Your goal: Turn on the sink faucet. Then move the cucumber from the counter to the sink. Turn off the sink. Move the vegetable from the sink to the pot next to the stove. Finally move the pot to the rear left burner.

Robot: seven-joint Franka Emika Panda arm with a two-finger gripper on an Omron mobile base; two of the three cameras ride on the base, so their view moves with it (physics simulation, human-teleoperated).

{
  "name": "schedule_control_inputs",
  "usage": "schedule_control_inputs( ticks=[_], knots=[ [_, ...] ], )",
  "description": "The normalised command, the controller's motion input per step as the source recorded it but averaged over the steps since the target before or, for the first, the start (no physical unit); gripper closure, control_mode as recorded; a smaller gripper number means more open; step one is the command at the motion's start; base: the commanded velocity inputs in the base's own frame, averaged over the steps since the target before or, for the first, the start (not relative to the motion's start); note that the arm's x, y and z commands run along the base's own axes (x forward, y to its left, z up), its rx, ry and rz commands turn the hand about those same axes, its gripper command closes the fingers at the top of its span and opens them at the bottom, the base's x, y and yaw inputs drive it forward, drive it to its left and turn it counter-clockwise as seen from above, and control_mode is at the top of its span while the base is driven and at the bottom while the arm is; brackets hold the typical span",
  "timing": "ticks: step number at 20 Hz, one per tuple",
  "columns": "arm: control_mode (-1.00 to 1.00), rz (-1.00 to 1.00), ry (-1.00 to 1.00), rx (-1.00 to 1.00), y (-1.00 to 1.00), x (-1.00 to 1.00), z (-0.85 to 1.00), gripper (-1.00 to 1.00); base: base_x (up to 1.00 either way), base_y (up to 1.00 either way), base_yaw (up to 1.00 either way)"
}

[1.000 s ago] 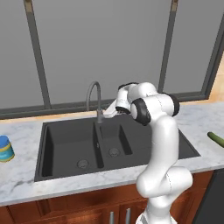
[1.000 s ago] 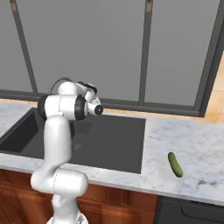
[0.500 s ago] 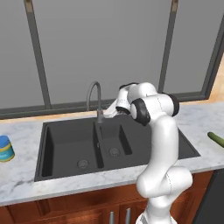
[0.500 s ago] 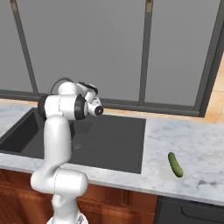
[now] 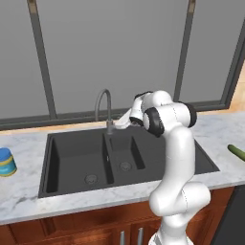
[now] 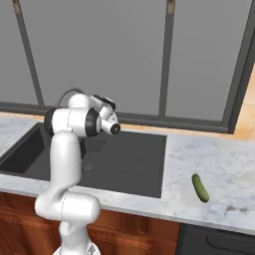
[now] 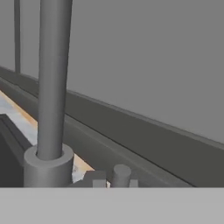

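The grey gooseneck faucet (image 5: 102, 104) rises behind the dark double-basin sink (image 5: 76, 158). My gripper (image 5: 116, 125) is right beside the faucet's base. In the hand view the spout (image 7: 52, 78) stands close on the left, and the small lever handle (image 7: 121, 174) sits between my two fingertips; the gripper (image 7: 116, 183) looks open, with the tips a little apart. The dark green cucumber (image 6: 200, 188) lies on the white marble counter (image 6: 224, 164) right of the sink, also at the far right edge (image 5: 237, 151).
A blue can with a yellow band (image 5: 5, 161) stands on the counter left of the sink. A grey window wall with dark frames (image 5: 186, 52) runs just behind the faucet. A dark appliance front (image 6: 219, 241) sits below the counter at the right.
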Motion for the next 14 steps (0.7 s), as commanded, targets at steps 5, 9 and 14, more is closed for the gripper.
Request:
schedule_control_inputs(
  ticks=[5, 9, 14],
  knots=[
    [-1.0, -0.03, 0.14, 0.1, -0.63, 0.0, -0.45, 1.0, 0.0, 0.0, 0.0],
    [-1.0, -0.05, 0.16, 0.09, -0.66, 0.0, -0.44, 1.0, 0.0, 0.0, 0.0],
    [-1.0, -0.04, 0.11, 0.09, -0.74, 0.0, -0.6, 1.0, 0.0, 0.0, 0.0]
  ],
)
